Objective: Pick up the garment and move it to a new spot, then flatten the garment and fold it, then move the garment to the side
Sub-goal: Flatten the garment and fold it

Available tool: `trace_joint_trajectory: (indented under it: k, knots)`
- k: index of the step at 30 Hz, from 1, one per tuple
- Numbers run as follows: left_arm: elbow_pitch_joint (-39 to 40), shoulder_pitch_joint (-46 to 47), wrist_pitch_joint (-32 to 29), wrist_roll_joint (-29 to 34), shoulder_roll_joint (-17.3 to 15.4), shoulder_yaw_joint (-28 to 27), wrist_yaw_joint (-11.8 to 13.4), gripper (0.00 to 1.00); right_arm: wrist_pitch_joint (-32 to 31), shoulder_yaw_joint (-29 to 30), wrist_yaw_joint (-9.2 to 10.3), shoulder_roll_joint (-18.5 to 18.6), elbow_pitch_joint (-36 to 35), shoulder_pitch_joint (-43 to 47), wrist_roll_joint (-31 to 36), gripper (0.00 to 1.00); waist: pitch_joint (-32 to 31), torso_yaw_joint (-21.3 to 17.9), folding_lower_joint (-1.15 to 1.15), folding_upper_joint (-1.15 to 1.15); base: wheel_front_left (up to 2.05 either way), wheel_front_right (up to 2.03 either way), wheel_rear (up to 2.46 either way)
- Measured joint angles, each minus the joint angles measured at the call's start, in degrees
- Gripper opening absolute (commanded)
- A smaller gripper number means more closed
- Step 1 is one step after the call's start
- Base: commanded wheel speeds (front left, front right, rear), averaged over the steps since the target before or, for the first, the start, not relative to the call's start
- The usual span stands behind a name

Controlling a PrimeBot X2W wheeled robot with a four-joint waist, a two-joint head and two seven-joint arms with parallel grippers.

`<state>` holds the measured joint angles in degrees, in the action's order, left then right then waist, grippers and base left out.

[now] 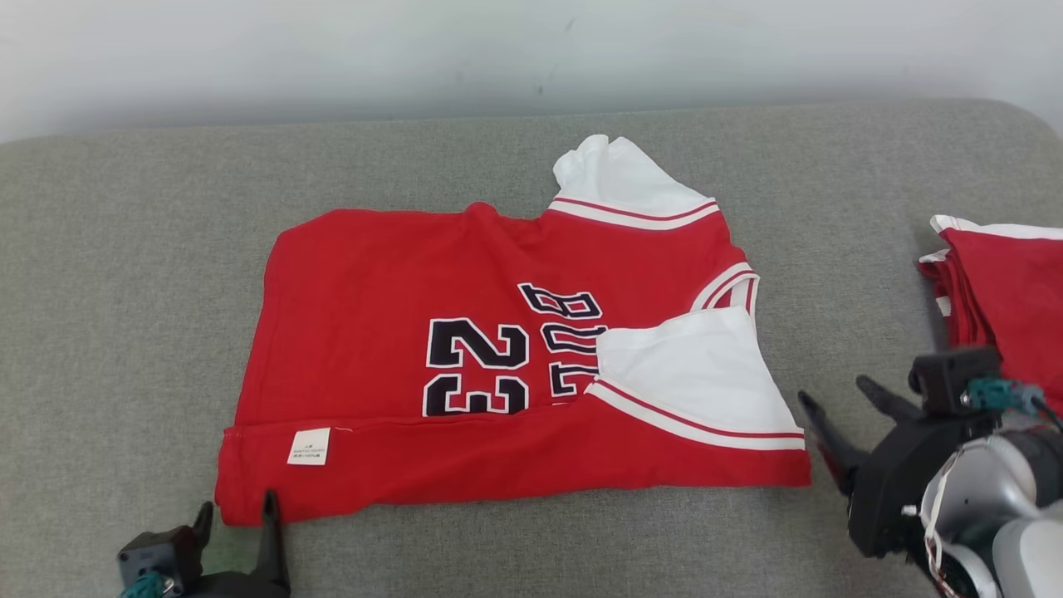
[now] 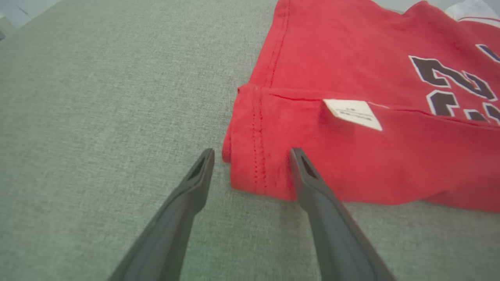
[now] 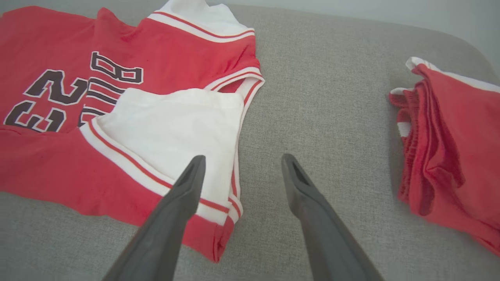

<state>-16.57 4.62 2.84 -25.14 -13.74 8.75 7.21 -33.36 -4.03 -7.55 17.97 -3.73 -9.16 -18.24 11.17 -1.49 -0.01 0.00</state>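
Garment (image 1: 498, 374): red "23" jersey, mid table (image 1: 124, 291), near edge folded up over itself. Lettering partly hidden under the folded-in white sleeve (image 1: 698, 374). Label (image 1: 308, 446) print too small to read. Stack of red clothes (image 1: 1005, 282) at far right, cut off by frame edge.

L wrist view shows the hem stitching up close. R wrist view shows the stack's layers.

Left pincer (image 1: 237, 507) is at the near-left corner, wide open, holding nothing; one finger over the hem, the other over bare table. Right pincer (image 1: 834, 390) is at the near-right corner, also spread and empty.
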Motion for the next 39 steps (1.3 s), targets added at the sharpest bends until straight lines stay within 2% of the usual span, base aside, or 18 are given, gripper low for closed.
trace_joint_trajectory:
  k: [12,13,15,16,25,36,38,39]
  knots:
    - [-7.0,4.8,-3.5,-0.8,0.3,1.0,0.3,1.00,-4.4,3.2,0.00,-9.1,-1.1,4.1,5.5,1.00,0.4,-0.7,0.00,0.00,0.00,0.00,0.00]
    - [-7.4,5.0,-3.5,-1.1,0.4,1.1,0.3,0.74,-4.7,3.6,0.00,-9.7,-1.0,4.5,6.2,1.00,0.5,-0.8,0.00,0.00,0.00,0.00,0.00]
    - [-8.0,5.3,-3.4,-1.3,0.4,1.1,-0.1,0.13,-5.0,4.2,0.00,-10.4,-0.8,4.5,7.2,1.00,0.7,-0.8,0.00,0.00,0.00,0.00,0.00]
    - [-8.3,5.4,-3.1,-1.3,0.4,1.1,-0.1,0.00,-5.0,4.4,0.00,-10.8,-0.7,4.4,7.4,1.00,0.8,-0.8,0.00,0.00,0.00,0.00,0.00]
    - [-10.0,7.1,-1.3,-1.6,1.0,1.8,-1.1,0.00,-6.1,6.3,0.00,-13.8,3.8,3.1,9.2,1.00,1.5,0.2,0.00,0.00,0.00,0.00,0.00]
    - [-10.8,7.7,0.6,-1.5,0.9,2.8,-1.8,0.00,-5.9,6.5,0.00,-14.8,8.6,1.8,8.5,1.00,1.7,0.9,0.00,0.00,0.00,0.00,0.00]
    - [-11.0,7.9,0.7,-1.5,0.8,3.0,-1.9,0.00,-5.6,6.5,0.00,-14.9,9.3,1.4,8.2,0.20,1.6,1.0,0.00,0.00,0.00,0.00,0.00]
    - [-11.2,8.1,0.7,-1.5,0.7,3.2,-1.9,0.00,-5.4,6.5,0.00,-14.9,9.7,1.1,8.2,0.04,1.6,1.0,0.00,0.00,0.00,0.00,0.00]
